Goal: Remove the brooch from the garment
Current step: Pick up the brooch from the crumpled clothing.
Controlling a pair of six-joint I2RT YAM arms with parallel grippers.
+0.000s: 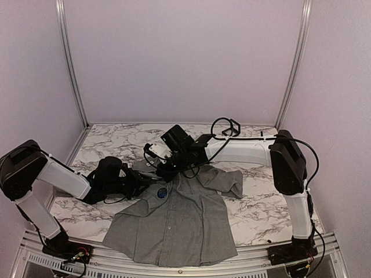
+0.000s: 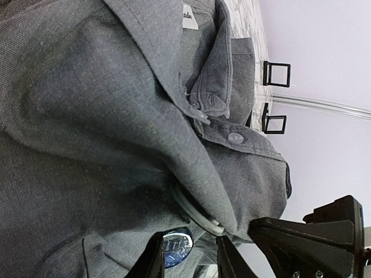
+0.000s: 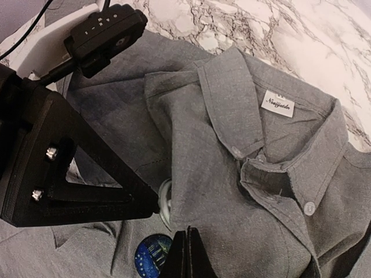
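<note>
Garment [image 1: 174, 223]: grey shirt spread flat on the marble table [image 1: 264, 211], hem at the near edge, collar pointing away.

Brooch [image 1: 162, 193]: round, blue, glossy. It is pinned on the chest on the left arm's side, just short of the collar.

Left gripper [image 2: 190, 238]: reaches in from the left, jaws apart, short of the brooch. The brooch lies clear of both fingers.

Right gripper [image 3: 186, 249]: fingers pressed together, tip on the cloth just beside the brooch. Cannot tell if cloth is pinched.

White ring [image 2: 194, 211]: partly under a cloth fold just beyond the brooch.

Farthest: collar label [image 3: 279, 104].
</note>
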